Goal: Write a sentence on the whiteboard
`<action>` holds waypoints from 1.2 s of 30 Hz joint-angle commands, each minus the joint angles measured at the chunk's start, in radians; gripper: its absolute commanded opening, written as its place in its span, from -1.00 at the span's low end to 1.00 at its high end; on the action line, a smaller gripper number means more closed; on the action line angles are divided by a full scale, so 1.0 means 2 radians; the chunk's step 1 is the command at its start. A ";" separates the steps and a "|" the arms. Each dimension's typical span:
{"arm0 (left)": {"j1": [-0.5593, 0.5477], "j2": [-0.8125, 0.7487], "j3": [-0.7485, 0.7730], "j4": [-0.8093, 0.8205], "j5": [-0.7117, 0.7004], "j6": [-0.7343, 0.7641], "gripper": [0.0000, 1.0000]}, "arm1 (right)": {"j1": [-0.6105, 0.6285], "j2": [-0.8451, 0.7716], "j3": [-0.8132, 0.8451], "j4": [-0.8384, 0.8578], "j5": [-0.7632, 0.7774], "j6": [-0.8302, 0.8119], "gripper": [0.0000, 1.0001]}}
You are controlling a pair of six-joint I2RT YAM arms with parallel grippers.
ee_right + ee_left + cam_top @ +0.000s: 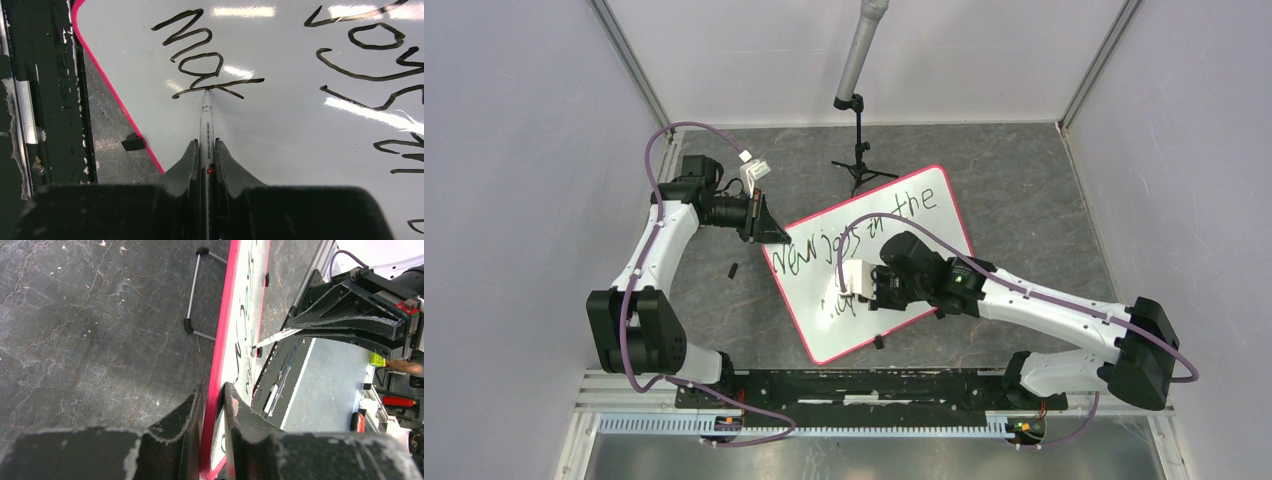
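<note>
While clamping marker (pixel 206 112), right gripper (pixel 206 144) reaches leftward.

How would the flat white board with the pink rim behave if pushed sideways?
Probably stiff: the flat white pink-rimmed board is unbent. Edge-on it looks thin, so likely light and apt to slide on the dark stone-patterned table; the left claw pinching its rim probably prevents that.

sentence (pixel 824 247) partly behind right arm (pixel 1044 300), second line illegible

Pink-rimmed whiteboard (pixel 809 295) is propped at a tilt, skewed, above the dark surface (pixel 1024 200), with the black sentence (pixel 919 203) written in slanted lines.
</note>
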 commanded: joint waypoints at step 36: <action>-0.012 0.011 -0.005 0.013 -0.060 0.001 -0.95 | -0.011 -0.026 0.003 0.015 0.017 -0.009 -1.00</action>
